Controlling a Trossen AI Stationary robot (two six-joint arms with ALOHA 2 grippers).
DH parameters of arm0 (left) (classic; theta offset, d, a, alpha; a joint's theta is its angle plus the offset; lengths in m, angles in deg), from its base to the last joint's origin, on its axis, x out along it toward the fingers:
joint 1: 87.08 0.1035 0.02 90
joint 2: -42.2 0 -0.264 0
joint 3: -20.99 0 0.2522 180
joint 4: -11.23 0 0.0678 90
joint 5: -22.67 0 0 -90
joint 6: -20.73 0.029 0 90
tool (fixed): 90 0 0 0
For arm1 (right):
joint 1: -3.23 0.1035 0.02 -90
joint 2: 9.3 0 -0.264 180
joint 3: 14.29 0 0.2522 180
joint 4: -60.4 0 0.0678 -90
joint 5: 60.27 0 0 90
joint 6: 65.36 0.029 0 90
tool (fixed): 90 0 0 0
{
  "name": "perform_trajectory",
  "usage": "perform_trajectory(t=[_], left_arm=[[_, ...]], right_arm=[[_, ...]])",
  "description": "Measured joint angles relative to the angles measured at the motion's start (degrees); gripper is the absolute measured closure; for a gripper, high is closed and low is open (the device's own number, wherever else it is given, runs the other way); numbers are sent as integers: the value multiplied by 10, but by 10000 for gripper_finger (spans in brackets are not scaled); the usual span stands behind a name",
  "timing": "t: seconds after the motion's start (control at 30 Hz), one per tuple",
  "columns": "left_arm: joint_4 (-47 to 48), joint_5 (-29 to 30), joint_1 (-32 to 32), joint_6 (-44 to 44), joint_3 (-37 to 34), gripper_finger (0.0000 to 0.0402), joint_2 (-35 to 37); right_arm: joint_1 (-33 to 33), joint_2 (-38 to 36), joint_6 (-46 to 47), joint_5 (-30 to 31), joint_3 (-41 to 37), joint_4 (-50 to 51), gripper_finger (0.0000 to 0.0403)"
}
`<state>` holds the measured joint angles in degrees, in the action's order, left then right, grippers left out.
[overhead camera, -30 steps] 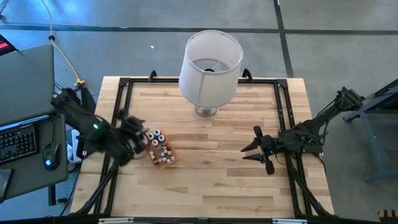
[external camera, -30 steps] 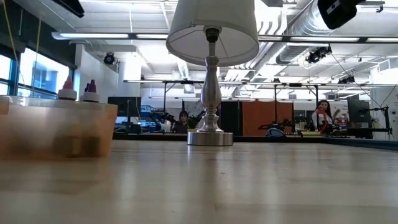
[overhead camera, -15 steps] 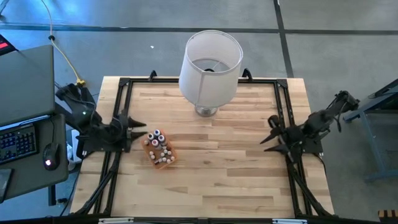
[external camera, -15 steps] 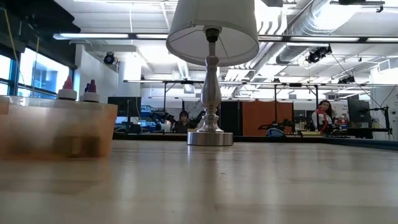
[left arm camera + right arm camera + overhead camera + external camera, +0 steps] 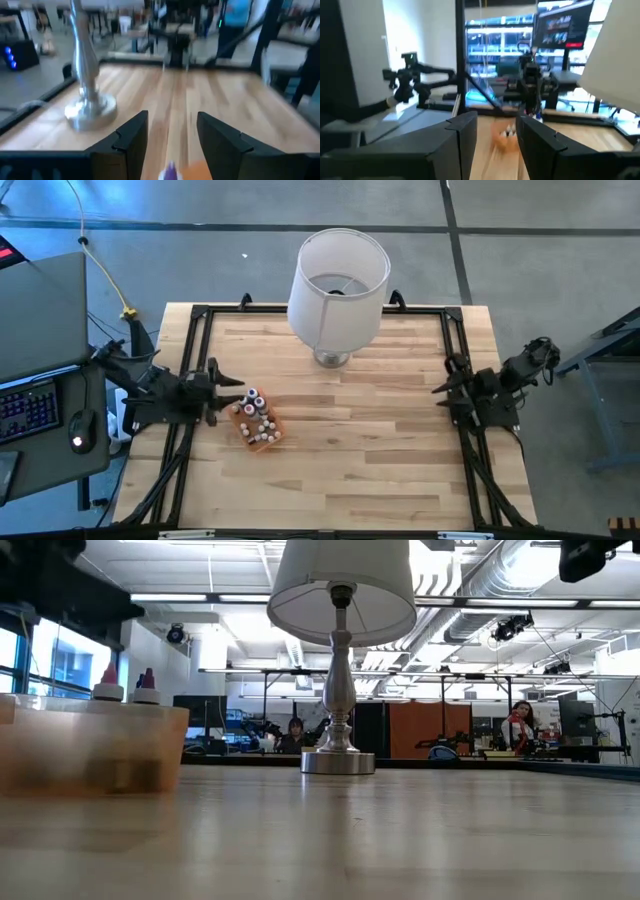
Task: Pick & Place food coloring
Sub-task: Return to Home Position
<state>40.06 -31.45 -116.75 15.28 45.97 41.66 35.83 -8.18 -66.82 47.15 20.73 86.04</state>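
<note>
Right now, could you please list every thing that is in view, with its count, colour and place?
food coloring bottles: a cluster too small to count, whitish with white, red and blue tops, standing in the bin
orange bin: one, orange, left part of the table
lamp: one, white shade on a silver foot, top middle of the table in the high view
table: one, light wood
black frame: one, black, along the table's edges
keyboard, mouse: one each, dark, left of the table
people: two, far in the room behind
left gripper: dark, open, at the table's left edge beside the bin
right gripper: dark, open, at the table's right edge
</note>
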Motion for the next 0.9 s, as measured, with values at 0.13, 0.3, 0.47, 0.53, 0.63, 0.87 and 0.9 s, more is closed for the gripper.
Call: perform_trajectory(t=[0.13,0.3,0.47,0.53,0.63,0.87,0.9], left_arm=[[-85,-66,50,44,-27,236,3],[-125,-172,108,68,-70,236,2],[-149,-185,150,41,-86,236,-3],[-159,-200,160,56,-88,236,-7],[-168,-201,167,68,-89,236,-5],[-149,-186,165,36,-87,236,-5],[-148,-186,165,37,-87,236,-5]], right_arm=[[0,3,-2,14,-1,17,274],[0,3,2,12,0,30,274],[0,2,-4,11,-19,12,274],[0,2,-9,11,-37,-7,274],[0,2,-15,11,-67,-45,274],[0,2,-24,11,-146,-154,274],[0,2,-20,11,-160,-171,274]])
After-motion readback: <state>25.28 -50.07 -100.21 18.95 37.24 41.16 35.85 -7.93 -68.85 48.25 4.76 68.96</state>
